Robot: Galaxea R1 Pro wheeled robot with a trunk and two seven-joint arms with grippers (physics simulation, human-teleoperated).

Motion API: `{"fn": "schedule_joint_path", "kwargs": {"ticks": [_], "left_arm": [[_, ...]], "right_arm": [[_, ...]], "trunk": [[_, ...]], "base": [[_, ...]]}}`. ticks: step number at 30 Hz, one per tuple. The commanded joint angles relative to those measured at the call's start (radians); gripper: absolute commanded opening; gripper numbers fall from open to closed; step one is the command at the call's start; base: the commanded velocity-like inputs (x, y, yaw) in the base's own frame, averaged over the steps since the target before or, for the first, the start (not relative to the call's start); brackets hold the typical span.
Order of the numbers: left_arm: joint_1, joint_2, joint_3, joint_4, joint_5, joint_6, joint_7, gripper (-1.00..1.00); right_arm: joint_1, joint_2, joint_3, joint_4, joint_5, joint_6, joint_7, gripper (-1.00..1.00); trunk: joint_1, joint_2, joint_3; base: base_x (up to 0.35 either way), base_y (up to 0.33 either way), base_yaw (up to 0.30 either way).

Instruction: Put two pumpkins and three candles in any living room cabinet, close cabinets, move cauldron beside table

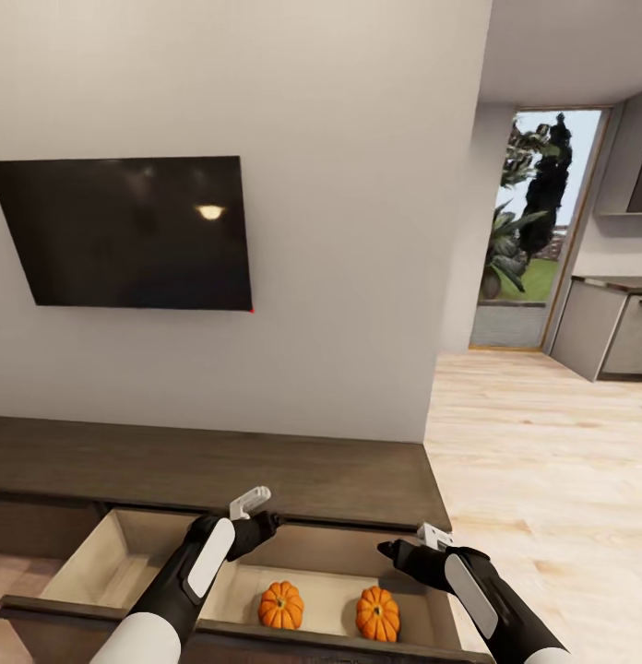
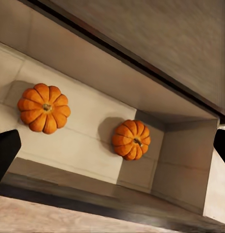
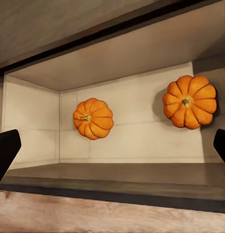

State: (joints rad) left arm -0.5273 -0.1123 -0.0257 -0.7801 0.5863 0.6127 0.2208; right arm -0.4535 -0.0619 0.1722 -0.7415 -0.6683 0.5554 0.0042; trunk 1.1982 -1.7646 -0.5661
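Pumpkins, two: one [image 1: 280, 605] lying low centre of the head view, the other [image 1: 377, 613] just to its right, both resting apart on the pale floor of the cabinet's [image 1: 266, 470] open drawer [image 1: 127, 553]. Left claw [image 1: 252, 526] hovering above the drawer, fingers spread wide, holding nothing; right claw [image 1: 409, 553] hanging lower right, likewise wide and empty. Pumpkins are looking light, rigid, ribbed, probably prone to rolling; gripping across the round body should be suiting better than the short stem.

No readable text — none on anything
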Motion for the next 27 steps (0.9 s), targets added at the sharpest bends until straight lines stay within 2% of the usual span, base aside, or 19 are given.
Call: {"fn": "schedule_joint_path", "kwargs": {"ticks": [1, 12, 27], "left_arm": [[0.0, 0.0, -0.002, -0.002, 0.01, 0.002, 0.009, 1.0], [0.0, 0.0, -0.002, -0.002, 0.011, 0.002, 0.009, 1.0], [0.0, -0.001, -0.002, -0.003, 0.01, 0.002, 0.002, 1.0]], "right_arm": [[-0.001, -0.001, 0.003, -0.001, 0.0, 0.003, 0.0, 1.0], [-0.001, -0.001, 0.003, -0.001, -0.001, 0.003, 0.0, 1.0], [0.0, -0.001, 0.003, -0.001, -0.008, 0.003, 0.001, 1.0]], "trunk": [[-0.005, 0.007, 0.002], [-0.047, 0.084, 0.037], [-0.047, 0.084, 0.037]], "base": [[-0.298, 0.0, 0.0], [-0.333, 0.0, 0.0], [-0.34, 0.0, 0.0]]}}
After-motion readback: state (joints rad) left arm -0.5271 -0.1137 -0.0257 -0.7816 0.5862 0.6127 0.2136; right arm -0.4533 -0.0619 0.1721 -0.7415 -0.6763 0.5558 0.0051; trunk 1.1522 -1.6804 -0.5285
